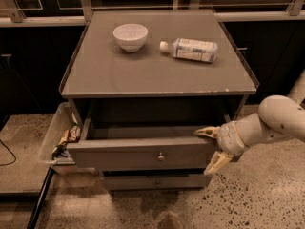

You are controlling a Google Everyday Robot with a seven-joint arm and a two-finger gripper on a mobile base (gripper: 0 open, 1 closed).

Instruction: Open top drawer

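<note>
The top drawer of the grey cabinet is pulled partway out, its flat front bearing a small round metal knob at centre. The grey box inside looks plain. My gripper is at the drawer front's right end, open, with one pale finger over the front's top edge and the other finger below and in front of it. A narrower drawer front sits closed beneath.
On the cabinet top stand a white bowl and a plastic bottle lying on its side. A clear bin with snack packets sits against the cabinet's left side. Speckled floor lies in front.
</note>
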